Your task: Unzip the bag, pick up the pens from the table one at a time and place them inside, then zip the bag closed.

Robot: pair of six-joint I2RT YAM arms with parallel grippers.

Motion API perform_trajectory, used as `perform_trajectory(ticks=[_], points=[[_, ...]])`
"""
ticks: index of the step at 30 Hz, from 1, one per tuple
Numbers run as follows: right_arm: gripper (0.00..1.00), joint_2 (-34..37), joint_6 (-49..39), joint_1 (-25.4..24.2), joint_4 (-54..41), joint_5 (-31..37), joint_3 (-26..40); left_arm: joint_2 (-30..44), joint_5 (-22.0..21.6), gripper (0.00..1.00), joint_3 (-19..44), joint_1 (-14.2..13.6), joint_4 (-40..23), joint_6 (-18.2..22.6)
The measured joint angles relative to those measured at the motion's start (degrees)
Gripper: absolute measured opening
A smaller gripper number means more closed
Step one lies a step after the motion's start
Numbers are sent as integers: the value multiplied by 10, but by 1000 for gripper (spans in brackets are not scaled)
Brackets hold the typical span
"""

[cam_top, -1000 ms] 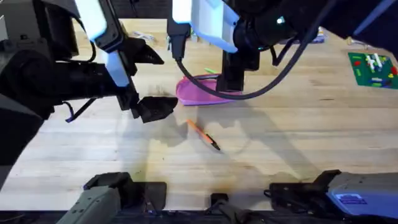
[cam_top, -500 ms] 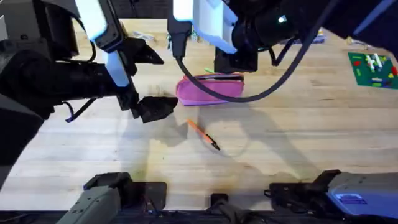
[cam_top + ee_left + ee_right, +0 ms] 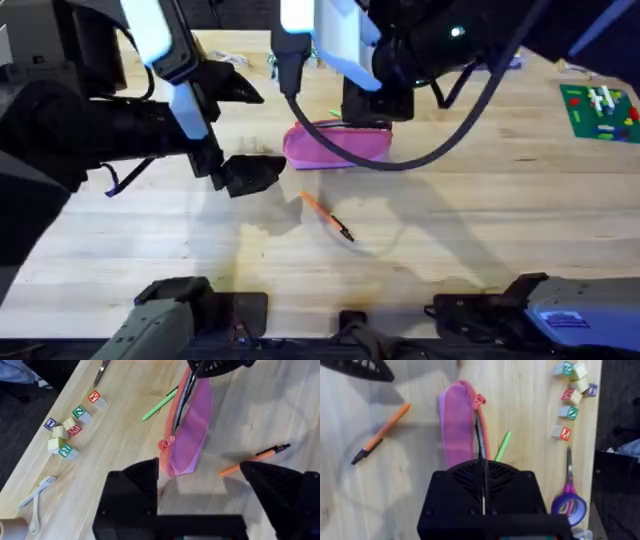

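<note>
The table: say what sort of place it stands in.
Probably a robot lab bench for tabletop handling practice: a butcher-block table carries practice props, such as a pink bag, letter blocks and scissors.

Small wooden letter blocks (image 3: 67, 427) lie clustered well off from the fingers — a pale plastic fork (image 3: 36, 500) nearer, purple-handled scissors (image 3: 568, 500) beyond.

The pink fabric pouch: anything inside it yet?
The pink fabric pouch shows a dark zipper slit; its inside is hidden. The orange pen and light green pen lie on the wooden table.
</note>
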Motion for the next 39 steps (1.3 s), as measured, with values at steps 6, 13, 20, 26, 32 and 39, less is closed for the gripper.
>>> perform_trajectory(ticks=[6, 13, 20, 26, 32, 39], points=[[33, 0, 0, -19, -8, -19, 0, 0, 0, 993, 0, 0, 0, 0], [32, 31, -1, -80, -8, -77, 3, 0, 0, 993, 0, 0, 0, 0], [30, 85, 0, -83, -11, -99, 3, 0, 0, 992, 0, 0, 0, 0], [32, 107, 0, -83, -11, -101, 3, 0, 0, 993, 0, 0, 0, 0], [32, 110, -2, -83, -11, -101, 3, 0, 0, 993, 0, 0, 0, 0], [33, 113, -4, -83, -10, -102, 3, 0, 0, 993, 0, 0, 0, 0]])
